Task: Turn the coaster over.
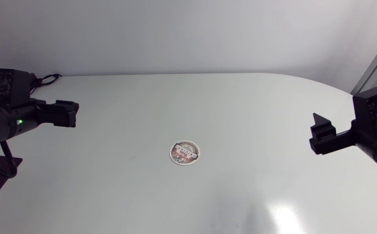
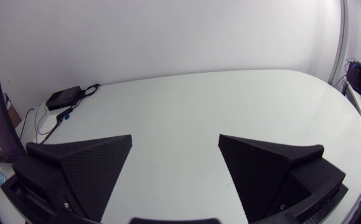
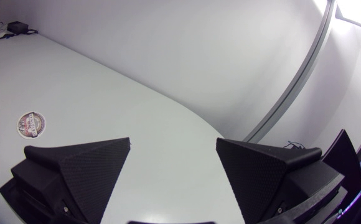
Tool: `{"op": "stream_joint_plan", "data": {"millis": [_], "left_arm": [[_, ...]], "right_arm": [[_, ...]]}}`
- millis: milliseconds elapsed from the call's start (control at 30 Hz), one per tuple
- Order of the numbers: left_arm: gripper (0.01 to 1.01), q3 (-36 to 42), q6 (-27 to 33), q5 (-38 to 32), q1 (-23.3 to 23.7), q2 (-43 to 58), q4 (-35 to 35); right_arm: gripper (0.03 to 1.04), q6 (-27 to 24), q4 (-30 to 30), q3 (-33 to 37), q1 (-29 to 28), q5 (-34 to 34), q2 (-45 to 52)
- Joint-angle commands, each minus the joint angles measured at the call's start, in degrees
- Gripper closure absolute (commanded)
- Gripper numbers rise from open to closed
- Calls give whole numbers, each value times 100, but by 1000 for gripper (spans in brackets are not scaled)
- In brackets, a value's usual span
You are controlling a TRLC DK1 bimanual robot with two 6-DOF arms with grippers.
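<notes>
Surface: glossy white rounded bench (image 1: pixel 240 104), against a plain pale wall.
Middle: round printed coaster (image 1: pixel 184 153) lies flat, well apart from both hands.
Left: my left hand (image 2: pixel 175 138) released, fingers spread.
Right: my right hand (image 3: pixel 173 141) released, fingers spread.

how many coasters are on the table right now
1. The coaster lies flat near the middle of the table, between the left gripper and the right gripper, touching neither. No other shows in any view.

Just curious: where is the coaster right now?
In the head view the coaster lies flat near the middle of the table, between the left gripper and right gripper, touching neither.
</notes>
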Motion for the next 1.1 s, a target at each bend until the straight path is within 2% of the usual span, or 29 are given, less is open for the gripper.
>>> {"op": "stream_joint_plan", "data": {"millis": [0,133,233,267,400,500,567,767,900,1000,1067], "left_arm": [[48,-285,-143,-59,21,-305,-60],[48,-689,-20,-59,-216,-965,46],[48,-970,-249,-59,-278,-1404,72],[48,-1058,-398,-50,-269,-1536,46],[48,-1348,-381,-112,-146,-1923,125],[48,-1647,-539,-490,12,-2520,441],[48,-1814,-477,-692,-5,-2819,520],[48,-2113,-328,-718,12,-3250,573],[48,-2210,-249,-718,-40,-3628,511],[48,-2289,-258,-727,-111,-3812,485],[48,-2377,-266,-727,-128,-3997,432]], "right_arm": [[64,-1,-107,-171,60,40,-220],[64,-229,7,-549,130,57,-756],[64,-282,192,-839,262,189,-1186],[64,-299,174,-927,271,189,-1327],[64,-475,174,-1138,280,198,-1749],[64,-642,139,-1261,297,163,-2030],[64,-633,33,-1261,368,154,-2118],[64,-765,42,-1437,359,303,-2127],[64,-1020,473,-1973,394,286,-2918],[64,-748,605,-2201,429,251,-3533],[64,-475,666,-2298,464,259,-3577]]}}
